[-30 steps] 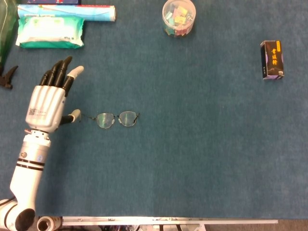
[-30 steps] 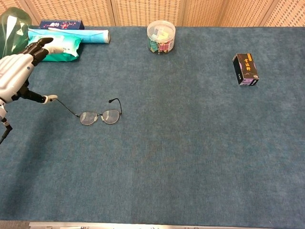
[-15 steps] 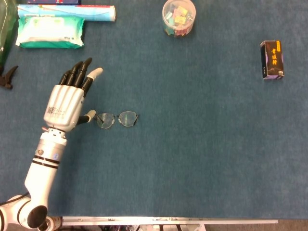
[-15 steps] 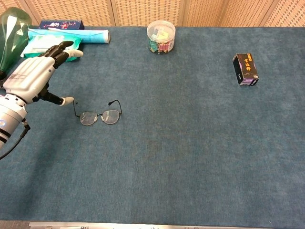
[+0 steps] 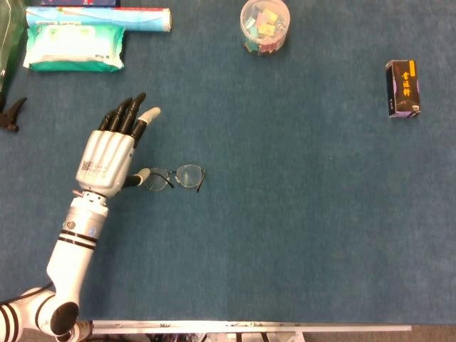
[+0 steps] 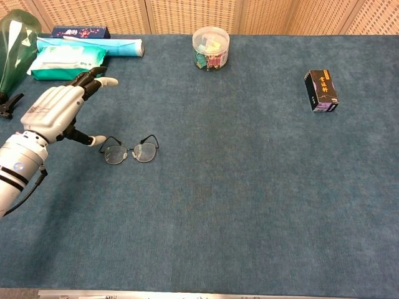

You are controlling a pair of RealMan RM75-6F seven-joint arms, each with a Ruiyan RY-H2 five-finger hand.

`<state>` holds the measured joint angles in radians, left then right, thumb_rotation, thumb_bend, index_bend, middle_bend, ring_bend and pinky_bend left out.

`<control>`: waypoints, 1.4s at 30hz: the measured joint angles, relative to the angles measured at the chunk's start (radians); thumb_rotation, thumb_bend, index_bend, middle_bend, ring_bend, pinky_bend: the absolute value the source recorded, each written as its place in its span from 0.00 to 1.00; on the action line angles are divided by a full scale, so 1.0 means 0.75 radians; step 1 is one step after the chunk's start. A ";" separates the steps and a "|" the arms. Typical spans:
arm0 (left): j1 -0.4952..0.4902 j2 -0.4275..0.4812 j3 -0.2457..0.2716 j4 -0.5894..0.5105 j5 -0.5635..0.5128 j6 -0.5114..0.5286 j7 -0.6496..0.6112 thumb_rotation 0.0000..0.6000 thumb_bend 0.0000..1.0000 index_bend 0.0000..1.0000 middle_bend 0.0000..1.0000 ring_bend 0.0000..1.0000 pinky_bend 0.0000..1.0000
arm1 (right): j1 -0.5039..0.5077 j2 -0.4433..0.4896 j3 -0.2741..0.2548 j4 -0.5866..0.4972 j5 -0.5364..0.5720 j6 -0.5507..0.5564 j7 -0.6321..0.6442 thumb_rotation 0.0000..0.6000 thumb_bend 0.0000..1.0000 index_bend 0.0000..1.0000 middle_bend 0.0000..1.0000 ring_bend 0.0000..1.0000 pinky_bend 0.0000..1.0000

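Orange characters stand on the small black box (image 5: 402, 87), too small to read

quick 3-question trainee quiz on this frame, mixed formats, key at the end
1. True or false: the left robot hand grips the glasses off the table.
2. Which thing lies nearest the glasses?
A. black box
B. left robot hand
C. clear tub
3. Fill in: the wipes pack lies at the table's far ____ corner in the head view.

Key:
1. False; the fingers are spread, the thumb tip at the frame's left end, glasses flat on the cloth.
2. B
3. left
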<state>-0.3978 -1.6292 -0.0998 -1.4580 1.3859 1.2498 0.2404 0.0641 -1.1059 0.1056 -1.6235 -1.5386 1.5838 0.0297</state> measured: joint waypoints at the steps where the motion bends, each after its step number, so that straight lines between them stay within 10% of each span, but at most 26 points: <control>1: -0.001 -0.005 0.000 0.007 0.000 -0.001 -0.004 1.00 0.13 0.14 0.00 0.00 0.14 | 0.000 0.001 0.001 0.000 0.001 -0.001 0.001 1.00 0.17 0.51 0.47 0.36 0.60; 42: 0.011 -0.035 0.030 0.147 0.056 0.045 -0.039 1.00 0.13 0.14 0.00 0.00 0.14 | -0.032 0.077 0.034 -0.043 0.005 0.073 -0.063 1.00 0.17 0.51 0.47 0.36 0.60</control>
<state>-0.3895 -1.6554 -0.0773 -1.3479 1.4276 1.2835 0.2108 0.0398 -1.0483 0.1312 -1.6559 -1.5347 1.6387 -0.0180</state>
